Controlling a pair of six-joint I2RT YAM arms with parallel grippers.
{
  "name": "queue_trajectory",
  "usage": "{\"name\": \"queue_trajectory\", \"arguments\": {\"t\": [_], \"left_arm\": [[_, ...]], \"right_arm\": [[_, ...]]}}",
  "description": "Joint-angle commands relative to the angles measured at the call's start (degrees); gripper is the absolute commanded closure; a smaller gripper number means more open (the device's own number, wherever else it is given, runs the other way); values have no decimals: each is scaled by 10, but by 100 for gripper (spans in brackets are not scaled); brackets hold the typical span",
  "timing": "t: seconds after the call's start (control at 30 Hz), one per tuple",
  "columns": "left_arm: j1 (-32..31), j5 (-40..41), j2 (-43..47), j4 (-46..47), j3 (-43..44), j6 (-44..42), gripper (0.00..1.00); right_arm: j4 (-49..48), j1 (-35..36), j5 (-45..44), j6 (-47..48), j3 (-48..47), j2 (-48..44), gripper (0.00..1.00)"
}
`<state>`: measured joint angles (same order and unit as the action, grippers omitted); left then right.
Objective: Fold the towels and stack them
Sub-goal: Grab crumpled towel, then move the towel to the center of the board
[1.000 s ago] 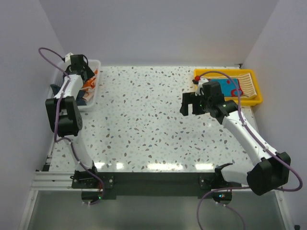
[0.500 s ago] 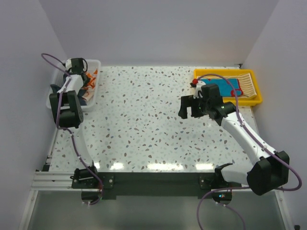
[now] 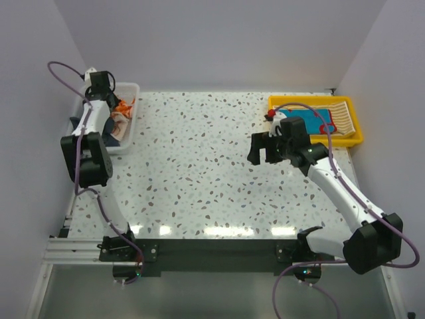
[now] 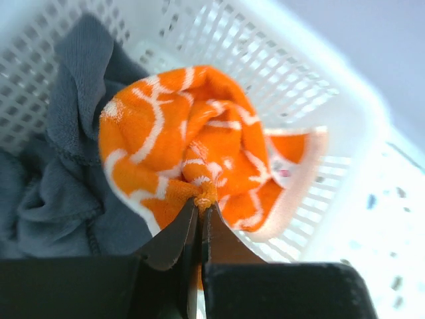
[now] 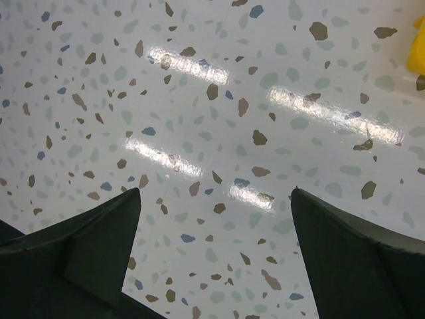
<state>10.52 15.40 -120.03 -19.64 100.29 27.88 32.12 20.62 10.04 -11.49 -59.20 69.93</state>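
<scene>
Starting on the left: the left hand [image 4: 199, 203] is down in the white mesh basket [image 4: 279, 60], and its two fingers are pressed tight together, pinching a small ridge of the orange towel [image 4: 192, 146]. That's a firm grip; there's barely a sliver of gap between the tips. The orange towel, with its white print, bunches up into a rounded heap right ahead of the fingertips, one pale edge spilling off to the hand's right against the basket wall. To the hand's left, a dark blue-grey towel [image 4: 66, 166] is crumpled in the basket, partly tucked under the orange one and touching it.

Moving across, the middle of the speckled desk [image 5: 219, 80] shows only its pattern and some glare from the lights.

Now the right hand [image 5: 214, 194]: fingers spread as wide as they go, nothing between them, hovering above the bare desk. Out past its right side sits the yellow tray [image 3: 357, 129], close by but not touching. In it a teal towel [image 3: 311, 121] lies flat on the side nearer the hand, and a tan-and-white striped towel [image 3: 340, 114] sits just beyond that, on the side farther from the hand.
</scene>
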Motion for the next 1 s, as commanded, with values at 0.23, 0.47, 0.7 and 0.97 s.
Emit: {"name": "queue_trajectory", "arguments": {"t": [0.23,0.47,0.7,0.97], "left_arm": [[-118,-77,181,-102,161,-27,100],[-229,-151,282,-90,137,9,100],[-326,-269,424,-25,-146,51,100],[-575,-287,595,78,-523,115,56]], "right_arm": [[0,3,-23,7,-33,-36,1],[1,3,-30,7,-36,-59,1],[-5,3,-21,5,-22,-70,1],[-14,3,-6,2,0,-45,2]]}}
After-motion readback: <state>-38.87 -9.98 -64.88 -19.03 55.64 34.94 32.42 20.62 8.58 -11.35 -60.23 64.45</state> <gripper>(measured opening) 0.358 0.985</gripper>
